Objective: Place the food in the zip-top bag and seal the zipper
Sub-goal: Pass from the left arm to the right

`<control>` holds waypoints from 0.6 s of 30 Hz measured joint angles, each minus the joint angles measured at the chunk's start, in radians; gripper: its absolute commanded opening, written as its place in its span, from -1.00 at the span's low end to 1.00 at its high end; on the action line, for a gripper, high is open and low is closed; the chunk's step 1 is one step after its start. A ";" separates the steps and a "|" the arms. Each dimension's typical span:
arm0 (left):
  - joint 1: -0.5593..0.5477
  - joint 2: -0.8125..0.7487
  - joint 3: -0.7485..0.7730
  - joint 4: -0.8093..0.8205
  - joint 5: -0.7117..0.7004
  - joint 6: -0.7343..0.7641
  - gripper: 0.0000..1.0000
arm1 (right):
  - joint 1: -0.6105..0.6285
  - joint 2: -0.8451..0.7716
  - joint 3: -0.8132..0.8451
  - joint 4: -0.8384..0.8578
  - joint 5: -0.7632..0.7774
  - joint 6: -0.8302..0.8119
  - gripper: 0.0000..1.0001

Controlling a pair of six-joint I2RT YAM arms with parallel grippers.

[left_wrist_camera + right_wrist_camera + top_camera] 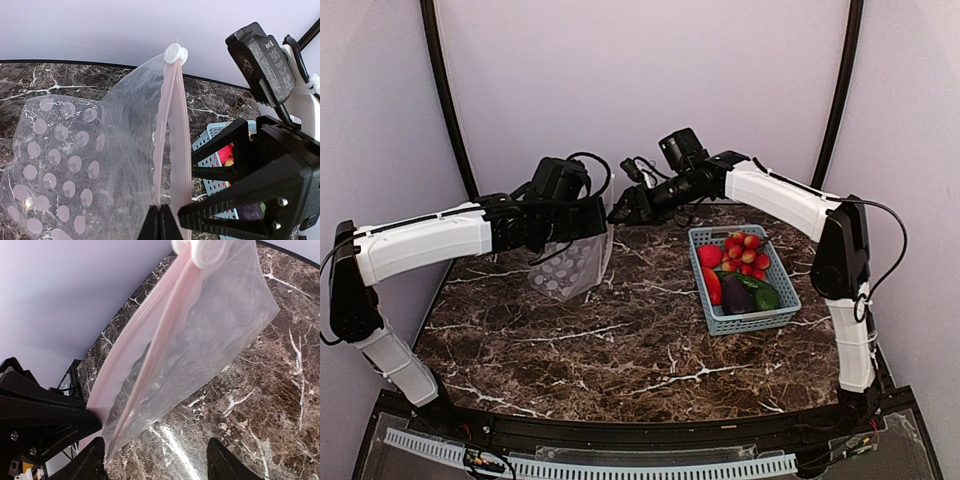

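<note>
The clear spotted zip-top bag (570, 265) hangs off the table at the back left; it also shows in the left wrist view (75, 160) and the right wrist view (210, 325). My left gripper (161, 222) is shut on one lip of its pale zipper (172, 125), whose mouth gapes slightly. A white slider (175, 52) sits at the far end. My right gripper (160, 465) is open, its jaws at the other zipper lip without touching. The food lies in the blue basket (780, 310): tomato (710, 255), berries (746, 251), pepper (713, 287), eggplant (737, 298), cucumber (761, 292).
Both grippers (603, 220) (619, 211) meet close together partway down the bag's right edge. The basket stands at the right rear of the marble table (620, 340). Curved pale walls close in behind.
</note>
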 measured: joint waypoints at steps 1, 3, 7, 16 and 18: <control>-0.001 0.000 0.000 0.000 -0.001 -0.001 -0.99 | 0.002 0.002 0.002 -0.001 0.018 0.010 0.10; -0.004 0.000 0.000 0.000 -0.002 -0.002 -0.99 | 0.004 0.011 0.018 -0.003 0.050 0.023 -0.09; -0.014 -0.005 0.000 0.000 -0.003 -0.002 -0.99 | 0.010 0.040 0.047 -0.013 0.136 0.052 -0.19; -0.035 -0.011 0.000 0.000 -0.008 -0.009 -0.99 | 0.019 0.076 0.113 -0.037 0.182 0.064 -0.81; -0.037 -0.010 0.000 -0.001 -0.016 -0.013 -0.99 | 0.024 0.076 0.116 -0.034 0.163 0.063 -0.85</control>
